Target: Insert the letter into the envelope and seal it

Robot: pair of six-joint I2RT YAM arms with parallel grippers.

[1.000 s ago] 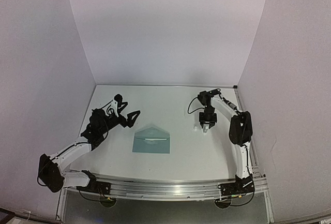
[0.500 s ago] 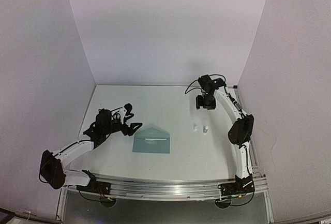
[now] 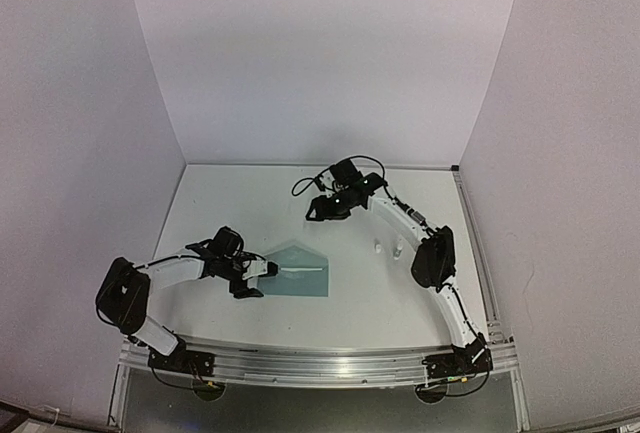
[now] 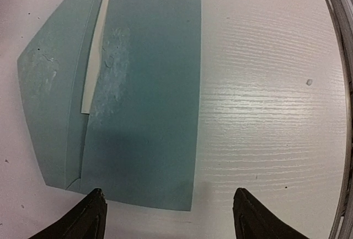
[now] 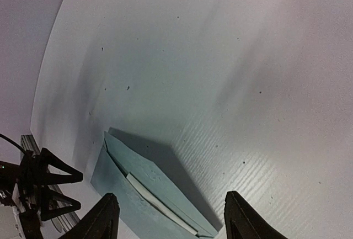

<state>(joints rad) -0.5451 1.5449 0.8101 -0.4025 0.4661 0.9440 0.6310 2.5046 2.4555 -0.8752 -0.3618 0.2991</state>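
Note:
The teal envelope (image 3: 293, 271) lies flat near the table's front middle, its triangular flap (image 5: 160, 175) unfolded toward the back and slightly lifted. Of the letter only a thin cream strip (image 4: 95, 57) shows in the envelope's mouth; the rest is inside. My left gripper (image 3: 258, 277) is low at the envelope's left short edge, open, and the envelope's corner (image 4: 165, 195) lies just ahead of its fingers (image 4: 91, 219). My right gripper (image 3: 315, 210) hangs open above the table behind the envelope, holding nothing; the envelope (image 5: 138, 195) shows below it.
Two small white tube pieces (image 3: 377, 247) (image 3: 398, 249) stand on the table right of the envelope. A metal rail (image 3: 320, 363) runs along the front edge, also seen as the rail (image 4: 345, 84). White walls close in three sides.
The left arm swung in and down to the envelope's left edge. The right gripper opened, left the white pieces on the table, rose and moved left to behind the envelope.

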